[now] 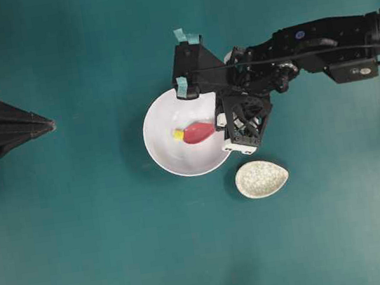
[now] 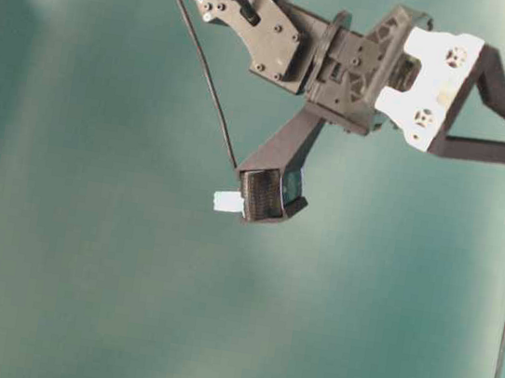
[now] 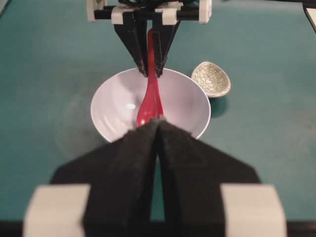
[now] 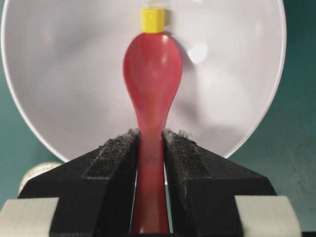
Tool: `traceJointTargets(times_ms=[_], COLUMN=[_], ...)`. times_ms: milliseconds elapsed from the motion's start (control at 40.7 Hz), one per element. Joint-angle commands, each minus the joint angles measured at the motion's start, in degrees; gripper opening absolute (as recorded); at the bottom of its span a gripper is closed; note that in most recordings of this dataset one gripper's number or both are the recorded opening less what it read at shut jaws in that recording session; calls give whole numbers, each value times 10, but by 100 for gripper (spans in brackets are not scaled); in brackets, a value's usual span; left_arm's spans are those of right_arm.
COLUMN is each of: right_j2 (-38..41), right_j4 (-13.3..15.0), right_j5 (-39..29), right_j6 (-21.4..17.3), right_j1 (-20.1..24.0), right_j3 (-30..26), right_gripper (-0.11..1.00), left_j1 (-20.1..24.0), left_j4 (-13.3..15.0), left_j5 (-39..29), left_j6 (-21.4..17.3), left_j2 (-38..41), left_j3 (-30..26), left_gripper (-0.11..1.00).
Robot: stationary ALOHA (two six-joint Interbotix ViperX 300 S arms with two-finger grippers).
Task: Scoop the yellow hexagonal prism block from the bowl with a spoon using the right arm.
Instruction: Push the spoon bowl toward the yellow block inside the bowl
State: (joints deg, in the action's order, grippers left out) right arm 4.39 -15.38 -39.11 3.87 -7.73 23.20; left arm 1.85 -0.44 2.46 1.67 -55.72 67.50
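Black right arm (image 1: 318,43) (teal tape marks), white gripper parts.

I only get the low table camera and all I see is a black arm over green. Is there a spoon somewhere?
Observer: Yes, the right gripper is shut on a pink-red spoon by its handle.
Operator: Where is the spoon's scoop?
Observer: Inside the white bowl, pointing at the yellow block.
Operator: Did it scoop the block yet?
Observer: No, the block sits just at the tip of the scoop, not in it.
Operator: What is the other arm doing?
Observer: The left gripper is shut and holds nothing, away at the left edge of the table.
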Motion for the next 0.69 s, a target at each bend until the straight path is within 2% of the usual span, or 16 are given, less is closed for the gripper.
traceJointTargets(times_ms=[0,663], right_j2=[-4,0], right_j4=[3,24], right_j5=[11,83], right_j6=[1,2], right_j1=[1,1], right_j3=[-13,-6], right_gripper=[23,23], left_j1=[1,1], left_j4=[-1,-2], left_j5=[3,2], left_j6=[-2,-3], left_j2=[3,3], left_j3=[-11,-11], left_gripper=[0,0])
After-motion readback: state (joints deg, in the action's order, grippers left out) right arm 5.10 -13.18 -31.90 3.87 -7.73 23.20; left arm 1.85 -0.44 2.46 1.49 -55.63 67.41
